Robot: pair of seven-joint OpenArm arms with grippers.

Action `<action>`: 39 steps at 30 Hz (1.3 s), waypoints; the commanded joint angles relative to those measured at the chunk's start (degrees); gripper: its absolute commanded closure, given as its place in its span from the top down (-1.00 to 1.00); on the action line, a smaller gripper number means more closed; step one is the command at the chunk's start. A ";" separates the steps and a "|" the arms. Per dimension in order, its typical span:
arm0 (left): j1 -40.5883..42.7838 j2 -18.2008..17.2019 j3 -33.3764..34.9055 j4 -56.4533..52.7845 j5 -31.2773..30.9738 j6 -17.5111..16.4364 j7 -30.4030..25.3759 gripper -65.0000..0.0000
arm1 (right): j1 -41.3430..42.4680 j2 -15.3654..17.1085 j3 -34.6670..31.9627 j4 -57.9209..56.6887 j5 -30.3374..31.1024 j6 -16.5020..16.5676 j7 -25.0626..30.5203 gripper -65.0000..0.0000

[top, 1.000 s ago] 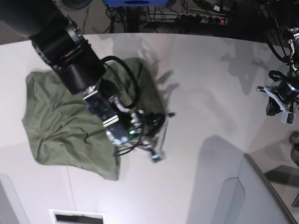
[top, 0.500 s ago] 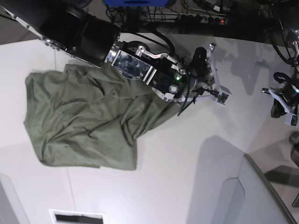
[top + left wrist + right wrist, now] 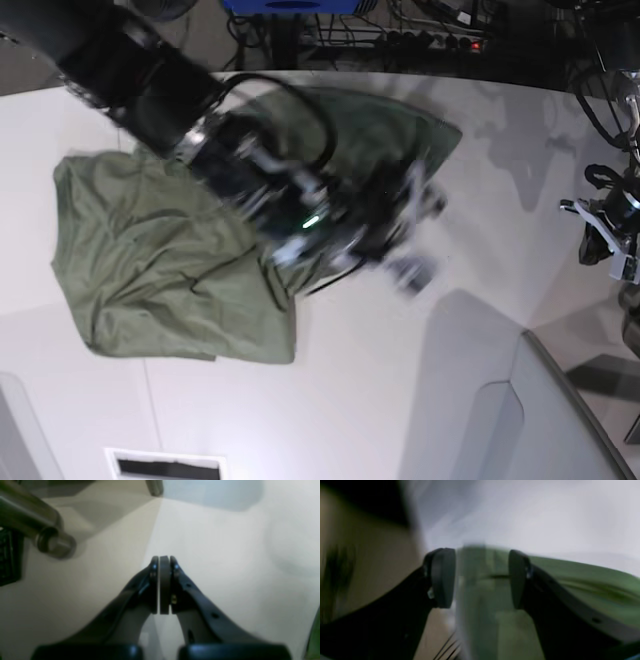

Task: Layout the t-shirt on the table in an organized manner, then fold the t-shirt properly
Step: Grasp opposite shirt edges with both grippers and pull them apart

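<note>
We see the shirt (image 3: 170, 260) spread crumpled over the left half of the table (image 3: 400, 400), one flap reaching toward the far edge near its middle. Our right gripper (image 3: 481, 577) hangs over the cloth's near-right part, blurred; its jaws stand apart with green fabric showing between them, and we cannot tell whether any cloth touches the pads. Our left gripper (image 3: 163, 585) sits near the table's right edge, jaws pressed together on nothing, well apart from the shirt.
</note>
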 commanded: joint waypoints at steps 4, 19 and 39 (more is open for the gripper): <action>1.60 3.31 6.25 7.80 -0.85 -4.85 -1.12 -1.00 | -3.58 3.59 19.35 1.76 0.49 0.36 -0.01 -0.64; -6.84 16.41 33.42 -5.47 9.87 2.27 -1.65 -1.00 | -5.07 15.72 42.03 -13.19 0.32 0.45 4.29 -0.96; 3.89 11.13 22.69 -7.14 22.62 5.43 -1.65 -1.00 | -2.96 16.34 61.72 -31.38 -14.72 0.45 4.38 -0.96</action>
